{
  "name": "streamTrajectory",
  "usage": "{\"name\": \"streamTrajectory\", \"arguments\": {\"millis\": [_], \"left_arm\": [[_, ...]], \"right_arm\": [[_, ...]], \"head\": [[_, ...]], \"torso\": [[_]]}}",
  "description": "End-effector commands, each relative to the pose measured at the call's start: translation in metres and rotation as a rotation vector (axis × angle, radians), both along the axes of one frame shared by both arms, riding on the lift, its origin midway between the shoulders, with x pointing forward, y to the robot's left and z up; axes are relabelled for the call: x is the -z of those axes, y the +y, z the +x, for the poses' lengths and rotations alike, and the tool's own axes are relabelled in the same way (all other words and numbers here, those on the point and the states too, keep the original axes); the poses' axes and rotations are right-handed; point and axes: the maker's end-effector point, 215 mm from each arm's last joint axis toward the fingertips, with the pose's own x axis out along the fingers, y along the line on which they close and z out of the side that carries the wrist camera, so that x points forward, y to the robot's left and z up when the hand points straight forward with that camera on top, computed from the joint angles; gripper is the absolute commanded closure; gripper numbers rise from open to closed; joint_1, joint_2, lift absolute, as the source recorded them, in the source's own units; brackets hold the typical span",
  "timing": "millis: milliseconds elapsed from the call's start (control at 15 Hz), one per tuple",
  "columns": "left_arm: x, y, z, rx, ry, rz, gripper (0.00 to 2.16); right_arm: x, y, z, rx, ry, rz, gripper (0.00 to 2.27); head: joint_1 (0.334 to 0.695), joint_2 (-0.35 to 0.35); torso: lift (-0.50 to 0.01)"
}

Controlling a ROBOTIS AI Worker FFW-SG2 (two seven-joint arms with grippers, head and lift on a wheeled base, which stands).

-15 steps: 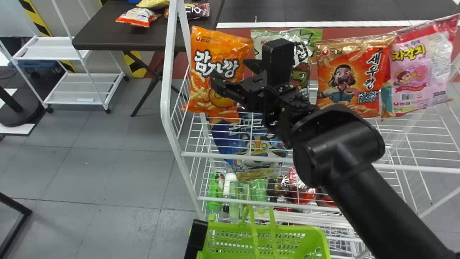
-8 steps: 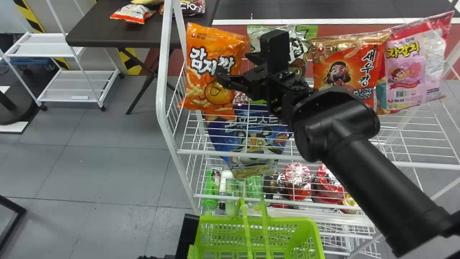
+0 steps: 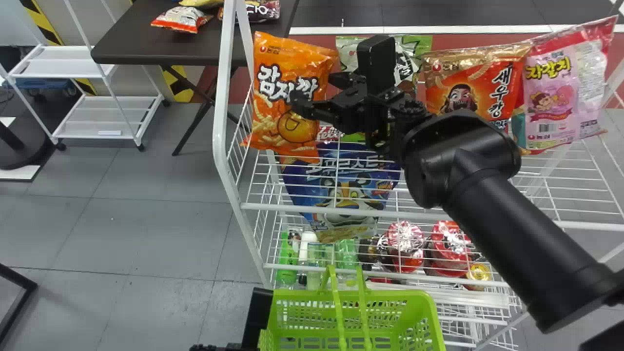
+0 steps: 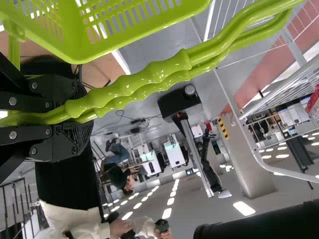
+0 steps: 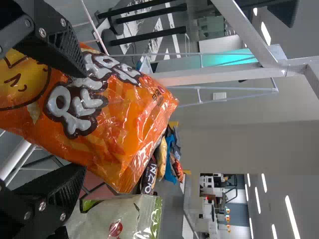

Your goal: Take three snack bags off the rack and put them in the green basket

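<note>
Fingers (image 5: pixel 57 45) of my right gripper (image 5: pixel 75 122) stand wide apart, one to each side of the orange snack bag (image 5: pixel 124 117), unclamped on the rack (image 3: pixel 292 208). My left gripper (image 4: pixel 75 117) grips the handles (image 4: pixel 144 82) of the green basket (image 3: pixel 425 298). I'd judge all three bags left to deliver.

Korean lettering (image 3: pixel 280 85) on the snack bags (image 3: pixel 265 119)

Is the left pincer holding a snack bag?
No, the left pincer is closed around the handles of the green basket.
</note>
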Motion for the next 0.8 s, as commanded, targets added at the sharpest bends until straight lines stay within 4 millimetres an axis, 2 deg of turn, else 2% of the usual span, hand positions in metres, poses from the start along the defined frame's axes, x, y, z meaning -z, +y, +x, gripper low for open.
{"name": "streamTrajectory", "arguments": {"millis": [0, 67, 133, 200, 267, 467, 600, 733], "left_arm": [[0.001, 0.0, 0.0, 0.0, 0.001, 0.0, 1.77], [0.001, 0.0, 0.0, 0.0, 0.001, 0.0, 1.77], [0.0, 0.0, 0.001, -0.002, -0.003, -0.001, 1.77], [0.001, 0.001, 0.001, -0.002, -0.003, 0.001, 1.77], [0.001, 0.001, 0.001, -0.001, -0.003, 0.002, 1.77], [0.001, 0.003, 0.001, -0.001, -0.008, 0.003, 1.77], [0.001, 0.005, 0.004, -0.007, -0.013, 0.007, 1.77], [0.0, 0.006, 0.003, -0.008, -0.013, 0.008, 1.77]], "right_arm": [[0.0, -0.002, 0.006, -0.013, 0.008, -0.019, 0.72], [0.002, -0.002, 0.006, -0.021, 0.016, -0.025, 1.22], [0.005, -0.003, 0.006, -0.019, 0.025, -0.027, 1.93], [0.01, -0.004, 0.005, -0.018, 0.039, -0.036, 2.18], [0.016, -0.003, 0.0, -0.022, 0.049, -0.039, 2.2], [0.012, 0.017, -0.027, -0.055, 0.049, -0.018, 2.24], [0.015, 0.03, -0.056, -0.074, 0.049, -0.048, 2.24], [0.007, 0.029, -0.083, -0.052, 0.002, -0.086, 2.24]], "head": [[0.695, 0.078], [0.695, 0.074], [0.695, 0.074], [0.695, 0.073], [0.695, 0.072], [0.695, 0.079], [0.695, 0.093], [0.695, 0.121]], "torso": [[-0.026], [-0.026], [-0.026], [-0.026], [-0.026], [-0.026], [-0.026], [-0.026]]}}
